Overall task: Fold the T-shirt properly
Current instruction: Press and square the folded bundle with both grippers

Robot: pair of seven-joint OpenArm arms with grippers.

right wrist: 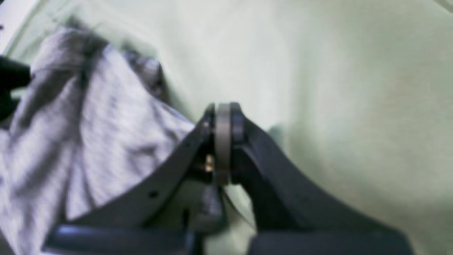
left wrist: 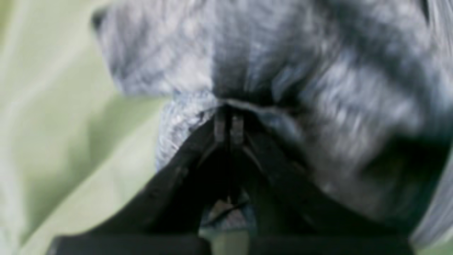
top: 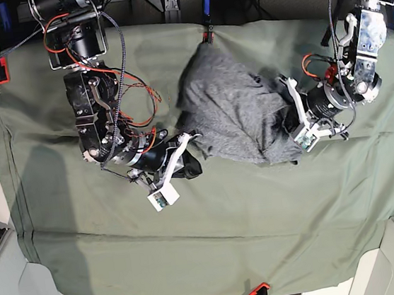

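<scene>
- T-shirt [top: 233, 118]: heather-grey knit, bunched in a rumpled heap on the upper middle of the counter, no sleeve laid out flat; it lies between the two arms.
- Left gripper [left wrist: 228, 115]: at the heap's edge on the base view's right; its fingers [left wrist: 219, 125] are closed together, pinching a fold of the grey knit, which wraps around their tips in the left wrist view.
- Right gripper [right wrist: 223, 109]: just beside the heap's opposite edge; its fingers [right wrist: 238, 120] are pressed together, nothing seen between them, the cloth behind them bare.
- Table cloth [top: 214, 231]: smooth olive-green, covering the counter, held by red clips [top: 259, 290] at the edges.
</scene>
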